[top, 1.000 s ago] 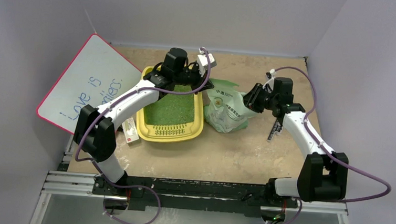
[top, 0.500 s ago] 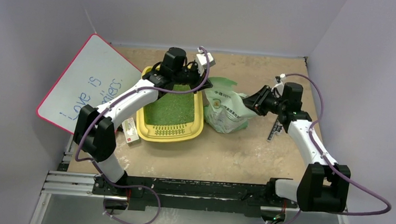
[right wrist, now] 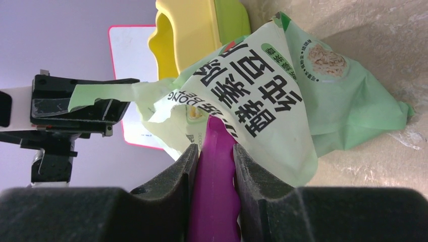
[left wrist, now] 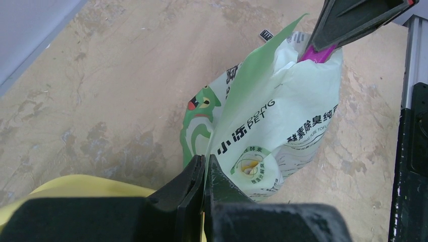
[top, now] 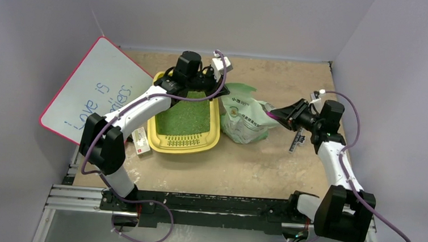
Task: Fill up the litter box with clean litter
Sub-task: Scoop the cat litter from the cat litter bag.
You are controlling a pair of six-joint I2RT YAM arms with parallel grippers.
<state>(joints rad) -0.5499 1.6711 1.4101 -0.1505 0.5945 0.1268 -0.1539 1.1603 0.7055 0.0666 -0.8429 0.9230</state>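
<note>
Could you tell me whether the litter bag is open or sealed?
Open: the left gripper holds the litter bag edge, and the purple scoop in the right gripper sits in its mouth.

Litter box (top: 181, 149): yellow plastic, smooth, glossy.
Litter (top: 186, 119): green granules, matt, grainy.
Bag (left wrist: 282, 126): pale green printed film, crinkled, faint sheen.
Scoop (right wrist: 217, 191): purple plastic, smooth, satin.
My right fingers (right wrist: 166, 201), my left fingers (left wrist: 176, 201): black, matt, finely pebbled.
Table (top: 243, 163): tan board, worn, blotchy, rough.
Whiteboard (top: 88, 95): white, glossy, pink edge.
</note>
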